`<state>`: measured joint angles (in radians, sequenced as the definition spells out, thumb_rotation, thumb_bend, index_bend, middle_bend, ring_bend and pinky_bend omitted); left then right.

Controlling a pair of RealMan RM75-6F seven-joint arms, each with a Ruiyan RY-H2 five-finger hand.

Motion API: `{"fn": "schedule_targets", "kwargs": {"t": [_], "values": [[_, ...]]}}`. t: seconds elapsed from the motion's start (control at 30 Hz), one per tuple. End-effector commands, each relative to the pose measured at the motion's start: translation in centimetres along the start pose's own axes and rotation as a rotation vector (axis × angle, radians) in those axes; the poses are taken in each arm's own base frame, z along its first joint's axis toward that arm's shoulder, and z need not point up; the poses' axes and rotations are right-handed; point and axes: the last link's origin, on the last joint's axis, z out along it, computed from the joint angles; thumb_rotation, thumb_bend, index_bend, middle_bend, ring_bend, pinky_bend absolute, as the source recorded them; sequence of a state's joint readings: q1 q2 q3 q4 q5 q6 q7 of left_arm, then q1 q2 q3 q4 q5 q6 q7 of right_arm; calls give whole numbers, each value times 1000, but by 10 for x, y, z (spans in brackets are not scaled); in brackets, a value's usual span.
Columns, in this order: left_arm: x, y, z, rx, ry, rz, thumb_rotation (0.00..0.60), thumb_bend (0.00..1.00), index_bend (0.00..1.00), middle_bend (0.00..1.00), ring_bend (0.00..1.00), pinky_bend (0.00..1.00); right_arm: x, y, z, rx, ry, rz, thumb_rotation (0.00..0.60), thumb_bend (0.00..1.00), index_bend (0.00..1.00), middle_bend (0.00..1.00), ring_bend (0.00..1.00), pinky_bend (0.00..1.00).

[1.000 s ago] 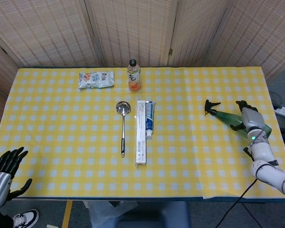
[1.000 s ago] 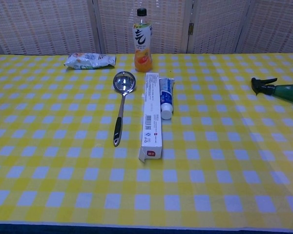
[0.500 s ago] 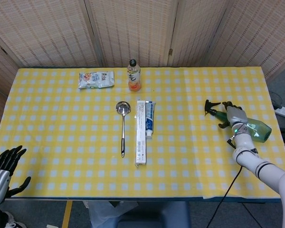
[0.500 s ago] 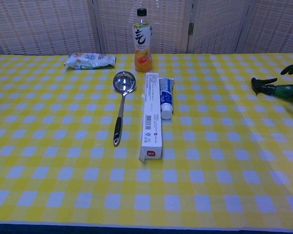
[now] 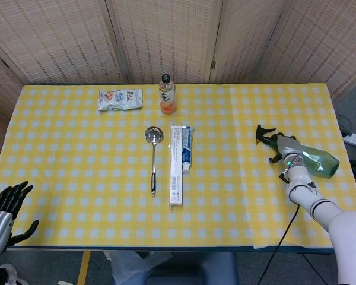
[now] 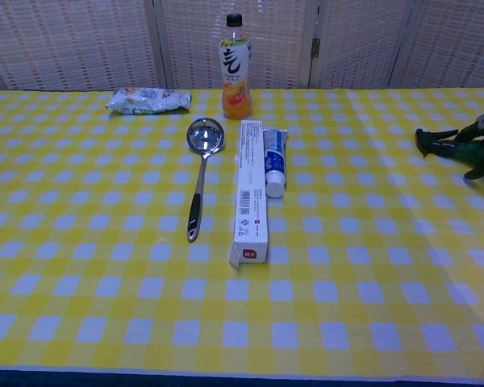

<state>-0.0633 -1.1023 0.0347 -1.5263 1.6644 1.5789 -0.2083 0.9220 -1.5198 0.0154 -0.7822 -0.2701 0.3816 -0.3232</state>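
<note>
A green spray bottle (image 5: 318, 161) with a black nozzle lies on its side at the right of the yellow checked table (image 5: 77, 154). My right hand (image 5: 286, 152) lies over the bottle's neck just behind the nozzle, its fingers curled around it. In the chest view the right hand (image 6: 482, 150) shows at the right edge, with dark fingers (image 6: 475, 168) hooked in front of the spray bottle (image 6: 436, 140). My left hand (image 5: 7, 208) hangs off the table's near left corner, fingers apart and holding nothing.
A ladle (image 5: 153, 155), a long toothpaste box (image 5: 176, 165) and a toothpaste tube (image 5: 187, 148) lie mid-table. An orange drink bottle (image 5: 167, 95) stands at the back, with a snack packet (image 5: 120, 99) to its left. A wicker screen stands behind the table.
My right hand has come down from above the spray bottle, and left, to its neck, and its fingers have curled round. My left hand has sunk a little.
</note>
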Motion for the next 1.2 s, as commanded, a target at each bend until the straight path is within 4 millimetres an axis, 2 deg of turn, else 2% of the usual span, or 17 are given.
{"fn": "schedule_targets", "kwargs": {"t": [0.03, 0.13, 0.3, 0.47, 0.67, 1.0, 1.2], "values": [[1, 0, -1, -1, 2, -1, 600, 390, 0, 57, 71, 0, -1, 1, -1, -1, 7, -1, 600, 334, 245, 125, 150, 0], [1, 0, -1, -2, 3, -4, 600, 390, 0, 57, 71, 0, 0, 0, -2, 1, 24, -11, 600, 334, 339, 193, 211, 43], [2, 0, -1, -4, 6, -4, 600, 391, 0, 57, 71, 0, 0, -2, -3, 4, 56, -31, 600, 334, 462, 280, 311, 241], [4, 0, -2, -3, 12, -3, 600, 390, 0, 57, 71, 0, -2, -3, -4, 4, 87, -58, 600, 334, 552, 354, 410, 421], [5, 0, -3, -3, 15, -4, 600, 391, 0, 57, 71, 0, 1, -6, -5, 8, 117, -68, 600, 334, 651, 442, 503, 568], [5, 1, -3, -7, 13, -2, 600, 391, 0, 57, 71, 0, 12, -5, -14, 19, 163, -27, 600, 334, 706, 484, 556, 643], [4, 2, -3, -9, 14, 4, 600, 390, 0, 57, 71, 0, 33, -10, -34, 114, 274, 146, 600, 335, 724, 498, 565, 643]]}}
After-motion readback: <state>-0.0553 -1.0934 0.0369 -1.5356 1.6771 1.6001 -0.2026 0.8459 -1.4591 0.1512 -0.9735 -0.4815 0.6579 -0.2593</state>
